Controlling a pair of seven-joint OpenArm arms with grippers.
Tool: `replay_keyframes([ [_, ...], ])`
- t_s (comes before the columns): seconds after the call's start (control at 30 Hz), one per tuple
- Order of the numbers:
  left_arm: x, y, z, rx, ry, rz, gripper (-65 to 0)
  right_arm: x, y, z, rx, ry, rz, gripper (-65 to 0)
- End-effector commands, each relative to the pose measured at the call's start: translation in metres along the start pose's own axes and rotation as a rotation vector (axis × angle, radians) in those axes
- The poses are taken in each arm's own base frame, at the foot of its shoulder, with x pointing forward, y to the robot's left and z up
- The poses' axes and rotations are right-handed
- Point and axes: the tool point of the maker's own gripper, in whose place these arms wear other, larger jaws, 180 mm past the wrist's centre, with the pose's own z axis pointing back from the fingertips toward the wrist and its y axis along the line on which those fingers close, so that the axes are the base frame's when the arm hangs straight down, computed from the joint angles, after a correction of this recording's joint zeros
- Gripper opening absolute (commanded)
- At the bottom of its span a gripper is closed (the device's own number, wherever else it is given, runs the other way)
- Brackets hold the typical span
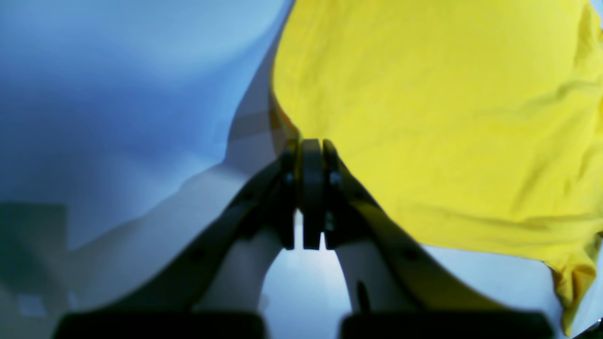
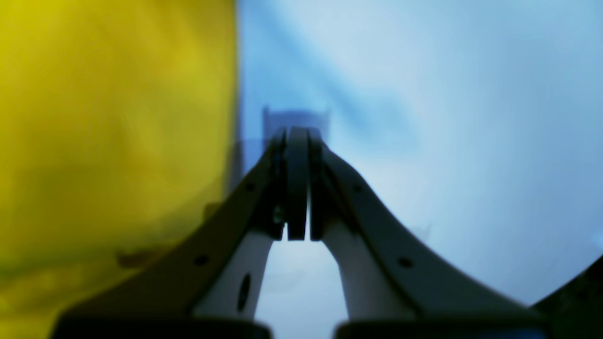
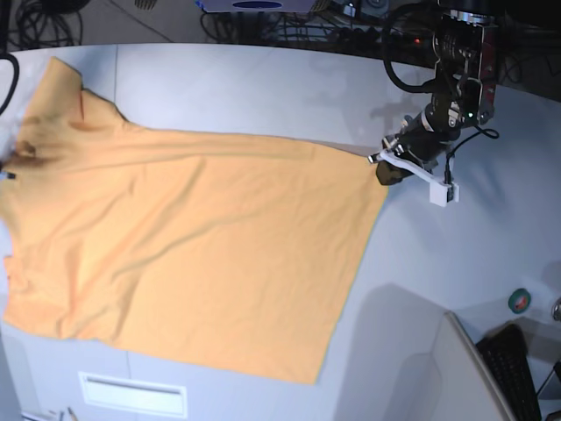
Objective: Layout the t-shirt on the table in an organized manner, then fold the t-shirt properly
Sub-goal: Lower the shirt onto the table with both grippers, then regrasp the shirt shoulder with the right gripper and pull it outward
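The light orange t-shirt [image 3: 184, 237] lies spread nearly flat across the table [image 3: 263, 88]; it looks yellow in both wrist views. My left gripper [image 3: 383, 167] is at the shirt's far right corner. In the left wrist view that gripper [image 1: 311, 143] is shut, with the t-shirt [image 1: 424, 117] edge running into its jaws. My right gripper [image 2: 297, 134] is shut. The t-shirt [image 2: 108, 141] hangs blurred just left of it, and no cloth shows between its fingers. In the base view only a dark tip [image 3: 8, 174] shows at the shirt's left edge.
A green tape roll [image 3: 521, 300] and a black keyboard [image 3: 513, 368] sit at the lower right beyond a table edge. A white label strip [image 3: 131, 395] is near the front edge. Cables [image 3: 263, 22] run behind the curved far edge.
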Motion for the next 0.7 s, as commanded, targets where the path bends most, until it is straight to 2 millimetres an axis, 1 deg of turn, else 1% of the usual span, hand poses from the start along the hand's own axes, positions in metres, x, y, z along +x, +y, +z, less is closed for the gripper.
replay_keyframes([
  [0.0, 0.014, -0.008, 0.003, -0.022, -0.040, -0.022, -65.0, 0.013, -0.003, 0.005, -0.011, -0.022, 0.020, -65.0],
  [0.03, 0.013, -0.013, 0.003, -0.034, -0.039, -0.030, -65.0, 0.011, 0.000, 0.008, -0.008, -0.017, 0.030, -65.0],
  [0.07, 0.012, -0.014, 0.005, -0.035, -0.037, -0.036, -65.0, 0.006, 0.000, 0.014, -0.006, -0.015, 0.022, -65.0],
  [0.1, 0.011, -0.015, 0.008, -0.037, -0.038, -0.038, -65.0, 0.007, -0.002, 0.024, -0.009, -0.029, 0.002, -65.0],
  [0.13, 0.011, -0.016, 0.009, -0.040, -0.041, -0.040, -65.0, 0.004, 0.002, 0.034, 0.000, -0.041, -0.019, -65.0],
  [0.2, 0.011, -0.019, 0.010, -0.048, -0.041, -0.049, -65.0, -0.004, 0.016, 0.060, 0.020, -0.076, -0.042, -65.0],
  [0.23, 0.010, -0.018, 0.010, -0.046, -0.039, -0.048, -65.0, -0.004, 0.029, 0.076, 0.039, -0.106, -0.019, -65.0],
  [0.27, 0.009, -0.017, 0.010, -0.043, -0.037, -0.044, -65.0, -0.008, 0.043, 0.088, 0.069, -0.121, 0.019, -65.0],
  [0.37, 0.007, -0.017, 0.009, -0.042, -0.031, -0.041, -65.0, -0.028, 0.099, 0.122, 0.200, -0.140, 0.147, -65.0],
  [0.43, 0.007, -0.017, 0.009, -0.044, -0.031, -0.042, -65.0, -0.043, 0.122, 0.132, 0.249, -0.113, 0.183, -65.0],
  [0.5, 0.007, -0.017, 0.009, -0.044, -0.031, -0.042, -65.0, -0.054, 0.143, 0.133, 0.294, -0.086, 0.215, -65.0],
  [0.57, 0.007, -0.017, 0.009, -0.044, -0.031, -0.042, -65.0, -0.064, 0.157, 0.131, 0.326, -0.060, 0.241, -65.0],
  [0.6, 0.007, -0.017, 0.009, -0.044, -0.031, -0.042, -65.0, -0.070, 0.161, 0.128, 0.336, -0.039, 0.248, -65.0],
  [0.67, 0.007, -0.018, 0.009, -0.044, -0.031, -0.041, -65.0, -0.078, 0.167, 0.119, 0.349, -0.005, 0.248, -65.0],
])
